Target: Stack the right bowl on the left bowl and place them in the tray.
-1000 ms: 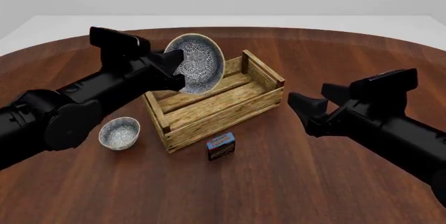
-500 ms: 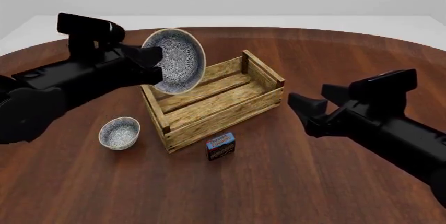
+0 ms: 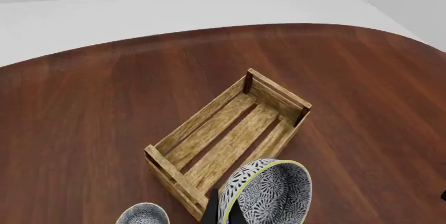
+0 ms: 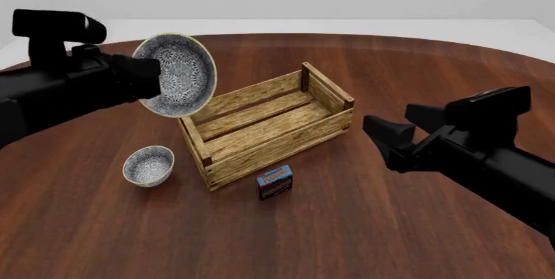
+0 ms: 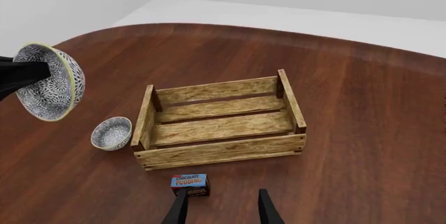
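The left gripper [image 4: 143,77] is gripping the right bowl [image 4: 176,74] by its rim, tilted on edge. The left bowl [image 4: 148,165] is sitting below it, beside the tray [image 4: 279,137]. The right gripper [image 5: 221,203] is hanging open.

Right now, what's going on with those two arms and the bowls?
Left pincer shut on one bowl, held tilted in the air. Right pincer open, holding nothing. Other bowl on the table beside the crate. Small carton near the crate's front.
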Motion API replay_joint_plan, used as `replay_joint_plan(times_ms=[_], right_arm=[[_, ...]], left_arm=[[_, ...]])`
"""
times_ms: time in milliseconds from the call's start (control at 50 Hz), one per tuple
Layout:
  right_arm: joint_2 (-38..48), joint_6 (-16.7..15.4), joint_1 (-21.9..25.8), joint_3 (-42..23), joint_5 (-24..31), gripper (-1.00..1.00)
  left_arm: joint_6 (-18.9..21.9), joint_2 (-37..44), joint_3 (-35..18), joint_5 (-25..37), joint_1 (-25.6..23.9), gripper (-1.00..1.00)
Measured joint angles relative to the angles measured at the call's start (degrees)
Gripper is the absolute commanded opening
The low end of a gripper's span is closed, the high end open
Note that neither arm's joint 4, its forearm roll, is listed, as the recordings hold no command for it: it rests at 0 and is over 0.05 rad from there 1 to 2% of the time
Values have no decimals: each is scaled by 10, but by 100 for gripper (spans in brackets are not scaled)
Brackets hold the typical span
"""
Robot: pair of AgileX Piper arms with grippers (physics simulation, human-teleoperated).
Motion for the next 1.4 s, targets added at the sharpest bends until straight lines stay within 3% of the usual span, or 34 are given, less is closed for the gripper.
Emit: replay_joint_plan(times_ms=[480, 1060, 1400], right_arm=[[-3, -2, -1, 2, 1, 100], [-3, -2, 0, 2, 1, 100], [-3, -2, 1, 3, 1, 100]], left_arm=[[-13, -57, 37, -4, 84, -100], [-16, -66, 45, -10, 107, -100], [-17, -23, 13, 32, 136, -100]])
